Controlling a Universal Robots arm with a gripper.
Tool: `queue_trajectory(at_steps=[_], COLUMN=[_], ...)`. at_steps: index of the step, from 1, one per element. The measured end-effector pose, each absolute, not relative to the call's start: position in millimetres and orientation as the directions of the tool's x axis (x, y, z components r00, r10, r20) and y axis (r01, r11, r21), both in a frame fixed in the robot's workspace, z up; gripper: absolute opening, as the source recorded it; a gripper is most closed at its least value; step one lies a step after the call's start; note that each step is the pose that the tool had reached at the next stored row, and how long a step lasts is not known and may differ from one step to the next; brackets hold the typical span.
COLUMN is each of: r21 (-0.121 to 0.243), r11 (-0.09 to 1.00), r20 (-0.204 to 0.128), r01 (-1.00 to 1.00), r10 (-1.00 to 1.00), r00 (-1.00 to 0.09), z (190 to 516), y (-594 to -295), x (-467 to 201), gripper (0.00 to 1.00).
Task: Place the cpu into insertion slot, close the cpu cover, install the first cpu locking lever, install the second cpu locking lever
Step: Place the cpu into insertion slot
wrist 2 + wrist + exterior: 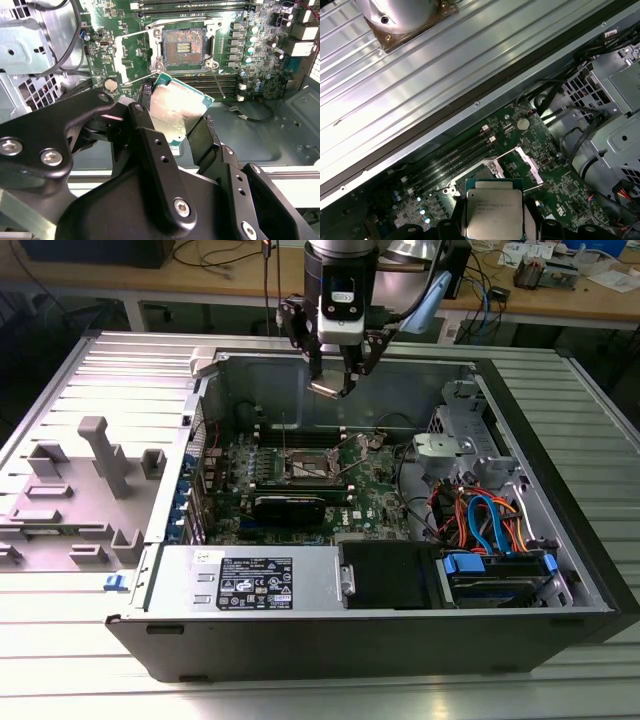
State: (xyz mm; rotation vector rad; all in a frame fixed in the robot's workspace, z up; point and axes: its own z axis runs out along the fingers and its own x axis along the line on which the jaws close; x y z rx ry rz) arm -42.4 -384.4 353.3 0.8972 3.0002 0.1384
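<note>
Black fingers (150, 142) of the gripper (176, 112) are closed narrowly on the cpu (175, 105), a silvery-grey square with green edging, held tilted above the motherboard (385, 495) and clear of the bare insertion slot (184, 46), which the second wrist view shows beside the raised cpu cover (120, 57).

Ribbed metal table (60, 680), pale grey, long parallel slats. It fills the near ground and runs out to both sides. Soft glare along its near edge. Grey plastic fixture (95, 455) with upright posts stands on it at the exterior view's left. Far side: wooden workbench (200, 282) on white legs (130, 312), dark beneath. Loose cables (225, 254) on its top. Papers (612, 278) and small electronics (530, 270) lie toward the exterior view's right.
</note>
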Motion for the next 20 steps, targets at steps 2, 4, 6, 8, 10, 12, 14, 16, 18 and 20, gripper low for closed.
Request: queue_trajectory(at_steps=[2, 4, 6, 8, 10, 12, 14, 16, 18, 20], r21=[0.086, 0.086, 0.087, 0.087, 0.087, 0.087, 0.087, 0.087, 0.087, 0.087], r11=[0.821, 0.812, 0.806, 0.795, 0.789, 0.788, 0.788, 0.788, 0.788, 0.788], r20=[0.019, 0.019, 0.019, 0.019, 0.019, 0.019, 0.019, 0.019, 0.019, 0.019], r01=[0.564, 0.577, 0.586, 0.600, 0.608, 0.610, 0.610, 0.610, 0.610, 0.610], r10=[0.565, 0.577, 0.587, 0.601, 0.609, 0.611, 0.611, 0.611, 0.611, 0.611], r00=[-0.825, -0.816, -0.809, -0.799, -0.793, -0.792, -0.792, -0.792, -0.792, -0.792], z=[352.9, 352.6, 352.4, 352.0, 351.7, 351.5, 351.5, 351.6, 351.5, 351.5], y=[-384.4, -384.5, -384.4, -384.5, -384.6, -384.9, -384.9, -385.0, -385.0, -385.1], x=[-42.4, -42.4, -42.3, -42.4, -42.4, -42.4, -42.4, -42.4, -42.4, -42.4], gripper=[0.54, 0.54, 0.54, 0.54, 0.54, 0.54, 0.54, 0.54, 0.54, 0.54])
